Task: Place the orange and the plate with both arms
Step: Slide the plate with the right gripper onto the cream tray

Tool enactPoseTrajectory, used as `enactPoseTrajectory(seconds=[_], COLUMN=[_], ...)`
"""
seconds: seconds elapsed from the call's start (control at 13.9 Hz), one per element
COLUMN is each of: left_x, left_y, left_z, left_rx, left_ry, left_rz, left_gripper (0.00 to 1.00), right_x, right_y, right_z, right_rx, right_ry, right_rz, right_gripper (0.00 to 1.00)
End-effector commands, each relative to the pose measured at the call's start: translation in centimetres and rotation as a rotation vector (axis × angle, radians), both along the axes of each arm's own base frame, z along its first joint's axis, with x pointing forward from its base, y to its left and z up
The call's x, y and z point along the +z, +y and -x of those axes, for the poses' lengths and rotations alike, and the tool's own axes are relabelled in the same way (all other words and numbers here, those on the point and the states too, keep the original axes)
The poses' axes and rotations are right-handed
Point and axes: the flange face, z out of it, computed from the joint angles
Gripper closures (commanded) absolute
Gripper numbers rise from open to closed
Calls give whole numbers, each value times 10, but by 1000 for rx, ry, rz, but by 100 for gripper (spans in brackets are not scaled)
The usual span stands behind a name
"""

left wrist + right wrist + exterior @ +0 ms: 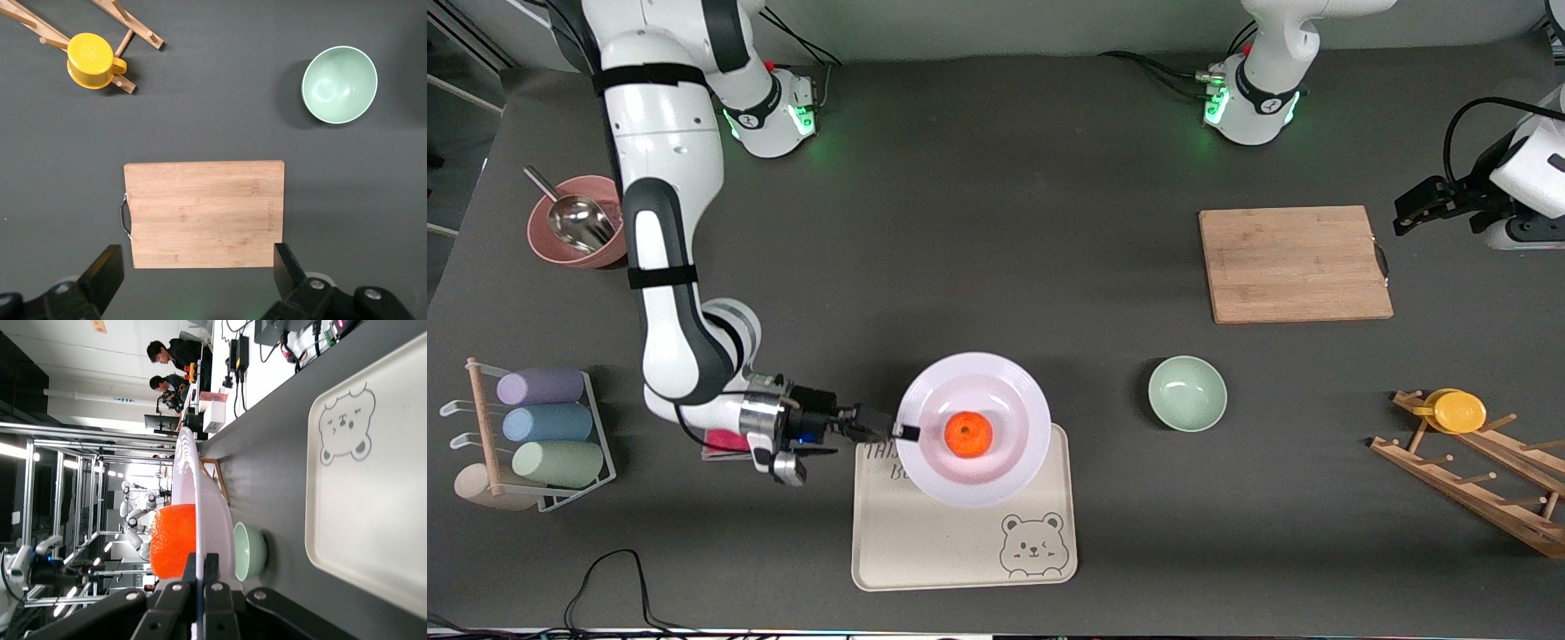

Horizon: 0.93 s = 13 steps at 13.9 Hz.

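The white plate (996, 391) is held by its rim, level, above the cream bear tray (960, 551), at the tray's end farther from the front camera. The orange (968, 435) rests in the plate's middle. My right gripper (903, 432) is shut on the plate's rim on the side toward the right arm's end of the table. In the right wrist view its fingertips (201, 563) pinch the rim of the plate (207, 500), with the orange (173, 540) just past them. My left gripper (1409, 212) waits open and empty in the air by the wooden cutting board (203, 213).
The cutting board (1294, 264) lies toward the left arm's end, and a pale green bowl (1187, 393) sits nearer the camera. A wooden rack with a yellow cup (1458, 411) stands at that end. A pink bowl with a scoop (574, 222) and a cup rack (543, 427) stand at the right arm's end.
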Motion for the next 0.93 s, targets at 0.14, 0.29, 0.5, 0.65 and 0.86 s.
enactPoseTrajectory(seconds=[0.14,0.29,0.5,0.65,0.86], left_x=[-3,-4,-5,-7,-9], left_y=[1,1,1,2,2], left_z=[-2,-2,-4,-5,-6], left_rx=[-18,-18,-18,-15,-15], left_ry=[-7,-6,-6,-4,-1], left_rz=[0,-1,-1,-1,-1], left_gripper=[0,0,0,0,0], right_x=[-30,-51,-90,-111,-136], right_y=[3,0,-3,-3,-4], right_z=[-52,-53,-46,-42,-36], right_rx=[-22,-64,-58,-76,-75], right_ry=[-6,0,5,-12,-14], right_rz=[23,56,83,54,60], right_gripper=[100,100,100,100,100])
